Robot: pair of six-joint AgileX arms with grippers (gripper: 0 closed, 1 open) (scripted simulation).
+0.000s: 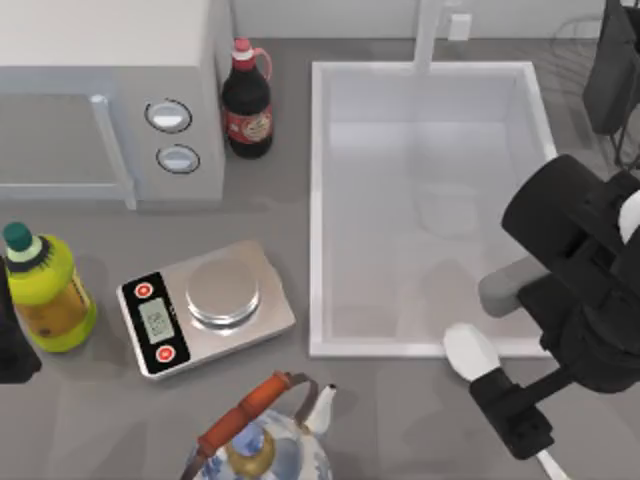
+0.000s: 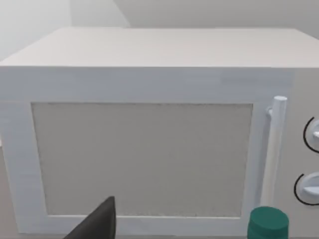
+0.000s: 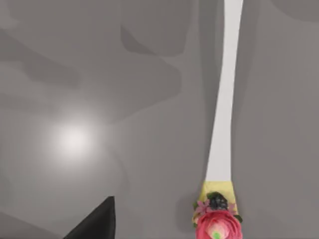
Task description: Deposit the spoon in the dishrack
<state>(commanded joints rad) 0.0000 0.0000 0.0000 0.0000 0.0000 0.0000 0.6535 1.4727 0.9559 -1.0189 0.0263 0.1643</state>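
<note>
Top view of the grey desk (image 1: 90,420). The right claw (image 1: 510,405) sits over the handle of the white spoon (image 1: 472,352), which lies on the desk just in front of the sink basin (image 1: 318,200), bowl end touching or overlapping the basin's near rim. Whether this claw is clenched on the handle or released cannot be told. In the right wrist view the spoon handle (image 3: 225,99) lies flat on the desk, and a flower decoration (image 3: 215,221) sits at its end. The dishrack (image 1: 575,40), faint grey wires, is at the far right corner, well apart from the spoon.

Progress, as judged: early. The spoon is not lifted clear; the grasp, the carry past the basin and the release in the rack are left.

The left arm is parked at the left edge beside the yellow bottle (image 1: 45,290); its wrist view faces the microwave (image 2: 149,149). Its claw state cannot be told.

Writing: the dark sauce bottle (image 1: 247,100) bears a red label, and the kitchen scale (image 1: 205,305) has a display; neither is legible. A kettle (image 1: 265,440) stands at the near edge.
</note>
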